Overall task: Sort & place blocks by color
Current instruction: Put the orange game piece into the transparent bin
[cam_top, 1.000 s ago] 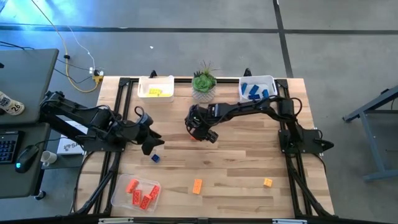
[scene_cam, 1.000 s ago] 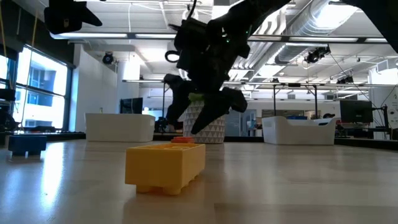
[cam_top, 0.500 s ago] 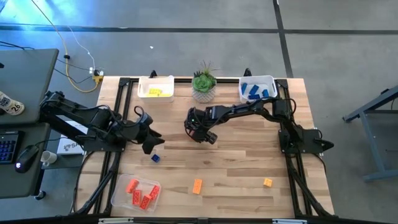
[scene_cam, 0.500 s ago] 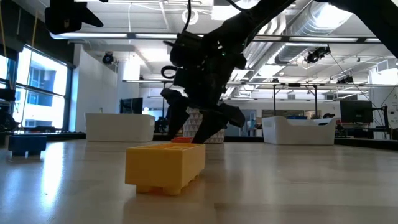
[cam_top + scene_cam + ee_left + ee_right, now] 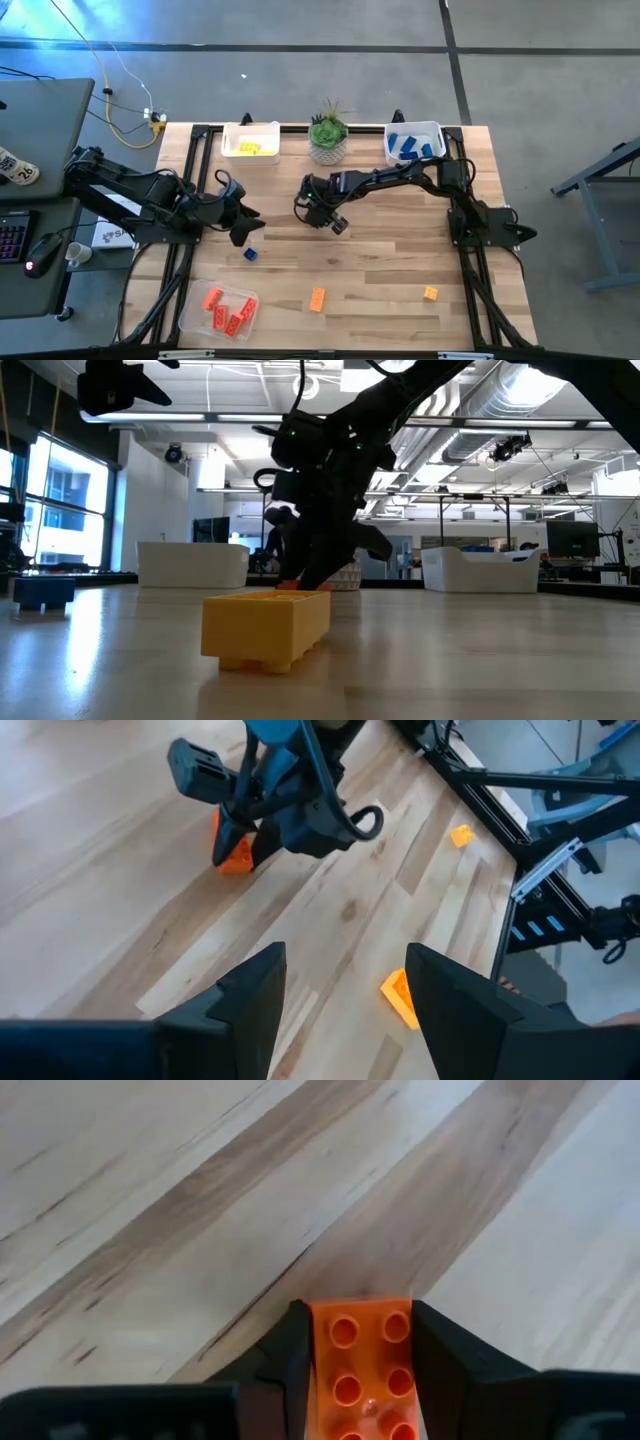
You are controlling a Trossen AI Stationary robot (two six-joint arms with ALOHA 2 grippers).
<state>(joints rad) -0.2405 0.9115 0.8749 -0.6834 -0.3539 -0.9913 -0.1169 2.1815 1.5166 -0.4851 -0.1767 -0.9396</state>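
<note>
A red-orange block (image 5: 368,1370) sits near the table's middle, just in front of the potted plant, and my right gripper (image 5: 322,220) is shut on it. The left wrist view shows that block (image 5: 232,855) under the dark fingers. My left gripper (image 5: 345,960) hangs open above the left half of the table, with nothing between its fingers. A blue block (image 5: 249,255) lies on the table just near of it. Two yellow-orange blocks (image 5: 317,298) (image 5: 430,293) lie toward the near edge. The low view has one yellow-orange block (image 5: 265,630) up close. My right gripper pinches the red-orange block's two long sides (image 5: 322,1370) between its two fingers (image 5: 285,1365). The fingers slant down from the table's right side and lie along the block's sides. The block stays studs up, its underside on the table.
A tray of yellow blocks (image 5: 250,142) and a tray of blue blocks (image 5: 413,142) stand at the far edge, with a potted plant (image 5: 328,135) between them. A tray of red-orange blocks (image 5: 218,310) sits at the near left. Bare wood lies across the middle.
My right gripper has come down onto the red-orange block, rolled a little, and shut on its sides. The block has stayed where it was on the table.
</note>
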